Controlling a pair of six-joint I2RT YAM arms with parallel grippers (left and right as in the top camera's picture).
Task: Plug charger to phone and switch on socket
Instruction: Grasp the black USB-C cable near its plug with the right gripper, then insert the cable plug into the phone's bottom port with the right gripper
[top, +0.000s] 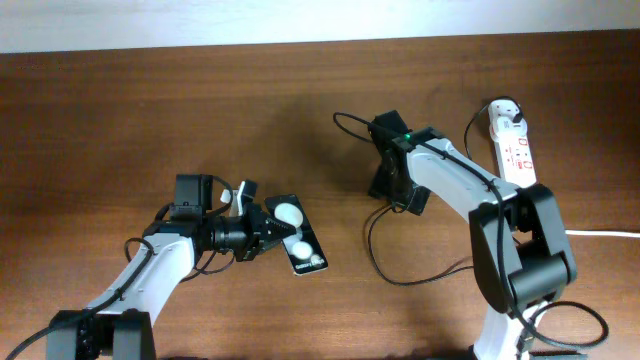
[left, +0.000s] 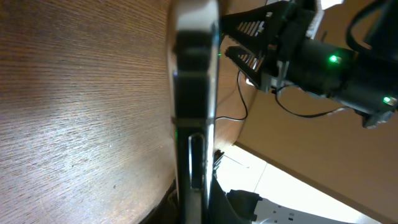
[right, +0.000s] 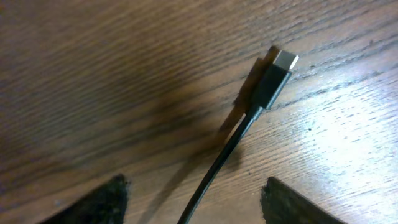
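Here the charger (right: 249, 118) lies between fingers (right: 109, 199) of the open right pincer (right: 196, 190); left pincer (top: 268, 233) clamps the phone (top: 308, 252).

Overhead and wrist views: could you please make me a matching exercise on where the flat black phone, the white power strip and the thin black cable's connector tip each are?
Things:
1. flat black phone
2. white power strip
3. thin black cable's connector tip

Places:
A. upper right of the overhead view
B. just ahead of the right gripper
C. at the left gripper

Pairs: 1-C, 2-A, 3-B
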